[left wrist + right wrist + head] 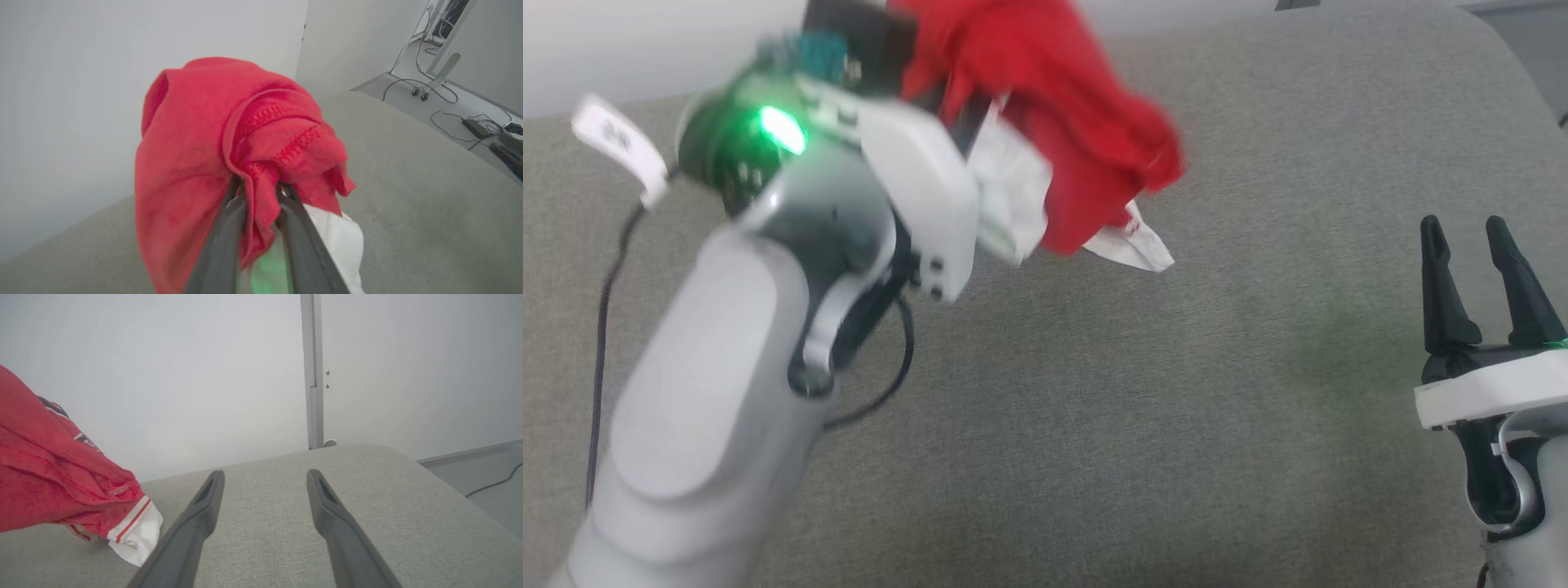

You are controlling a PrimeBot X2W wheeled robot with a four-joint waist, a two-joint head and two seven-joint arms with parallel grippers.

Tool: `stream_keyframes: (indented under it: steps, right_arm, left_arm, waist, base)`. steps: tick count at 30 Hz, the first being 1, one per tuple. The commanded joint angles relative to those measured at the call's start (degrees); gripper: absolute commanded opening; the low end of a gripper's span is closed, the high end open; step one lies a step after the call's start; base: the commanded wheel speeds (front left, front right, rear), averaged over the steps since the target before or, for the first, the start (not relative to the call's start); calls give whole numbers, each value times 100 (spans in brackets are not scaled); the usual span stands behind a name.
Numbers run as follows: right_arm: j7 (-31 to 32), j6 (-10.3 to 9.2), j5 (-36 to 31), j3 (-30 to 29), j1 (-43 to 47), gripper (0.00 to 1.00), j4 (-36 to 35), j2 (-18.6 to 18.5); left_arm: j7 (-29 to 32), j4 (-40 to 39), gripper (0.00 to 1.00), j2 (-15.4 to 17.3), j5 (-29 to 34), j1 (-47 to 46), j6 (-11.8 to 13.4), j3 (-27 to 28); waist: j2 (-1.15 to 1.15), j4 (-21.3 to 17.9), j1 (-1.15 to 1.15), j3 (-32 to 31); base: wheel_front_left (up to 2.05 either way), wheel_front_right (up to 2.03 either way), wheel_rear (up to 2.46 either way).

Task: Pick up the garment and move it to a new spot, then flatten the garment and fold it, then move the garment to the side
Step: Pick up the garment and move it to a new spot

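Two end effectors are seen over a grey upholstered surface (1143, 425). The left end effector (261, 185) is raised above the far left part of this surface. Its dark fingers (222, 237) are almost closed, and a fold of the garment (1054, 106) is clamped between them. The garment is bunched into a red lump which is draped over the finger ends, so the tips are hidden under the cloth. A white sleeve (137, 535) with red stripe trim hangs from the lower side of the lump, close to the surface; whether it touches the surface cannot be told. Part of a black letter with a white outline is shown on the red cloth in the right wrist view.

The right end effector (1462, 224) is kept raised at the right side, well apart from the garment. Its jaws are spread wide and nothing is held between them.

A green light (783, 129) is lit on the left wrist, and a black cable (600, 327) is hung beside the left forearm. A pale wall (204, 375) is found behind the surface. On the floor beyond the far edge, loose cables (445, 122) and a wheeled stand (425, 87) are seen.
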Motion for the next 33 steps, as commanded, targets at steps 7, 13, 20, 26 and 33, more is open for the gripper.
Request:
stream_keyframes:
  steps: [7, 13, 20, 26, 33]
  right_arm:
    - [-102, -2, 87, 137, -82, 100, 109, -30]
    - [-109, -2, 122, 261, -111, 100, 159, -87]
    - [-90, -2, 170, 429, -180, 100, 208, -169]
    - [-68, -2, 184, 530, -196, 100, 256, -231]
    - [-16, -2, 158, 562, -89, 100, 305, -296]
  left_arm:
    - [-193, 136, 0, 171, -3, 1303, 264, -60]
    - [-370, 661, 0, 175, -143, 1961, 290, -102]
    - [-554, 1554, 0, 154, -164, 2064, 150, -210]
    - [-748, 2239, 35, -5, -249, 1988, -46, -336]
    - [-1135, 2552, 100, -61, -442, 1946, -274, -212]
  waist:
    - [0, 146, 0, 97]
    - [0, 289, 0, 95]
    - [0, 397, 0, 73]
    - [0, 474, 0, -28]
    - [0, 594, 0, -317]
  base:
    - [0, 0, 0]
    - [0, 0, 0]
    - [0, 0, 0]
    - [0, 0, 0]
    - [0, 0, 0]
